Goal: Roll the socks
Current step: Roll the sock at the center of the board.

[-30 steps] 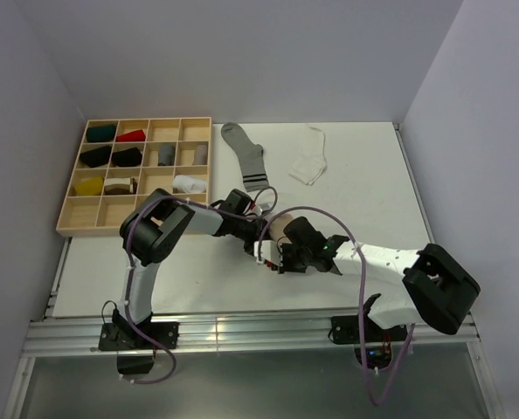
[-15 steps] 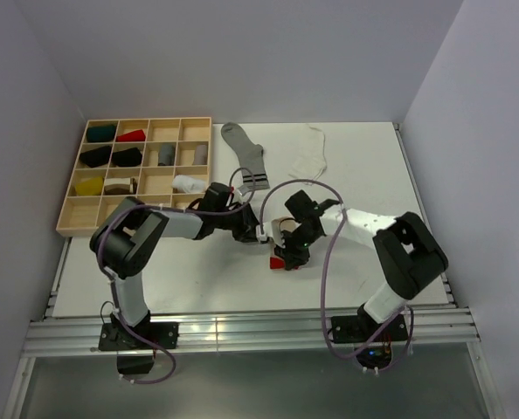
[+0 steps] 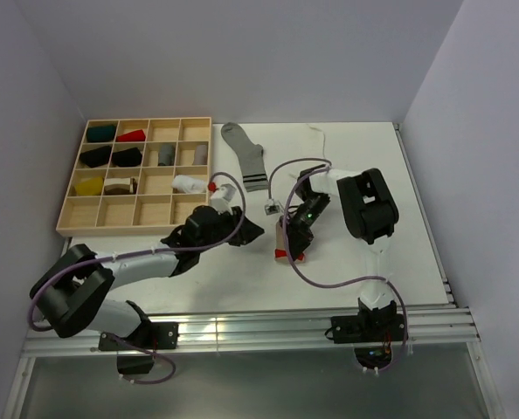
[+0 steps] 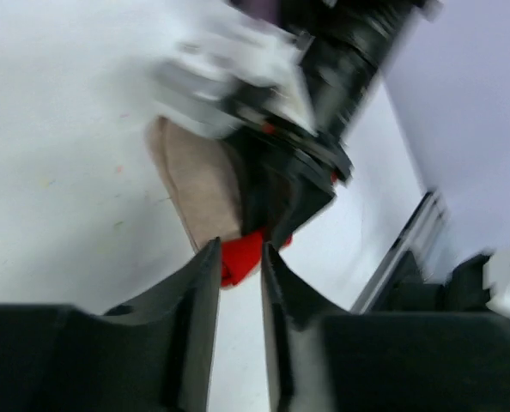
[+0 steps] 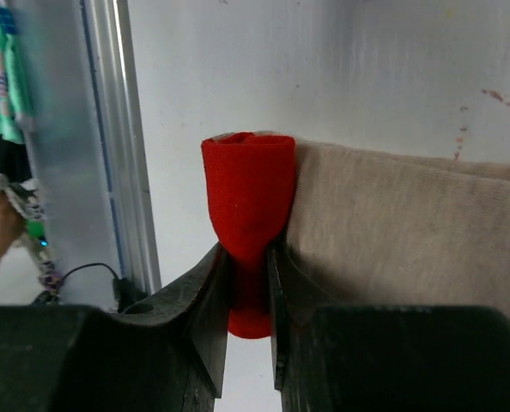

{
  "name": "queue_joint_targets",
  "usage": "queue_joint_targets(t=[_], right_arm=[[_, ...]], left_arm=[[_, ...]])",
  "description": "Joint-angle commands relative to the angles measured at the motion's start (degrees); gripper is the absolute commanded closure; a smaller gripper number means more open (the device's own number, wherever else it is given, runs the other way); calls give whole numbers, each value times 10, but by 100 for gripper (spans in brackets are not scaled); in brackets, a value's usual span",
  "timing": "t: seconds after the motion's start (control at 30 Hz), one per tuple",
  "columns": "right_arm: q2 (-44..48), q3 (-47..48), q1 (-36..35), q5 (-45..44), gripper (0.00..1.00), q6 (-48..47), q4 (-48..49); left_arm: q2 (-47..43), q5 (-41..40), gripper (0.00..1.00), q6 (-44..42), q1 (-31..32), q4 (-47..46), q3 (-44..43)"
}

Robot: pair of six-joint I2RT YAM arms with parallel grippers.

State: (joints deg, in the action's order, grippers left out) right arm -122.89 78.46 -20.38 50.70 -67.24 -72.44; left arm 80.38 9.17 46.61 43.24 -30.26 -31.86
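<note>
- The overhead view showed a white table (image 3: pixel 399 218) with 2 robot arms meeting near its centre.
- A beige sock (image 5: pixel 392 223) lay flat near the table's centre. Its red end (image 3: pixel 282 254) pointed toward 6 o'clock, the side nearest the arm bases.
- The right gripper (image 5: pixel 247 257) reached in from 1 o'clock. Its fingers were squeezed onto the red end, bunching the cloth into a narrow waist between them.
- The left gripper (image 4: pixel 239 253) sat at 9 o'clock of the beige sock, just beside it and apparently not touching. Its fingers were drawn nearly together, leaving a thin slit with nothing in it. That wrist view was blurred.
- A grey striped sock (image 3: pixel 246 157) lay flat at 11 o'clock of the beige one, and a white sock (image 3: pixel 319 144) lay at 1 o'clock. Both were well apart from the grippers.
- A wooden tray (image 3: pixel 63 229) sat at 10 o'clock, and several of its compartments held bundled socks.
- The beige sock looked light, soft and limp. It would likely fold and sag rather than hold a shape, and it might slide on the smooth table when pulled. It seemed unlikely to be damaged.
- The red end seemed the best place to hold, gripped across its width so a roll would start straight. The other gripper could pin the beige body to stop it dragging.
</note>
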Motion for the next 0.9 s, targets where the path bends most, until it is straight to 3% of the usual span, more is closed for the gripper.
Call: queue_joint_targets(t=[0.0, 0.1, 0.23, 0.33, 0.57, 0.87], right_arm=[[-30, 34, 12, 1, 79, -38, -96], [-45, 37, 16, -2, 79, -32, -101], [-56, 40, 17, -4, 79, -22, -101], [-60, 39, 19, -5, 79, -21, -98], [-69, 46, 21, -8, 79, -11, -91], [-75, 44, 23, -16, 80, -7, -84]], left_arm=[[5, -50, 67, -198, 54, 3, -49], [46, -52, 59, -289, 84, 51, -102], [94, -60, 57, -363, 125, 68, -140], [123, -30, 54, -400, 134, 35, -137], [157, -55, 50, -499, 172, -77, -80], [217, -70, 46, -564, 195, -103, -85]])
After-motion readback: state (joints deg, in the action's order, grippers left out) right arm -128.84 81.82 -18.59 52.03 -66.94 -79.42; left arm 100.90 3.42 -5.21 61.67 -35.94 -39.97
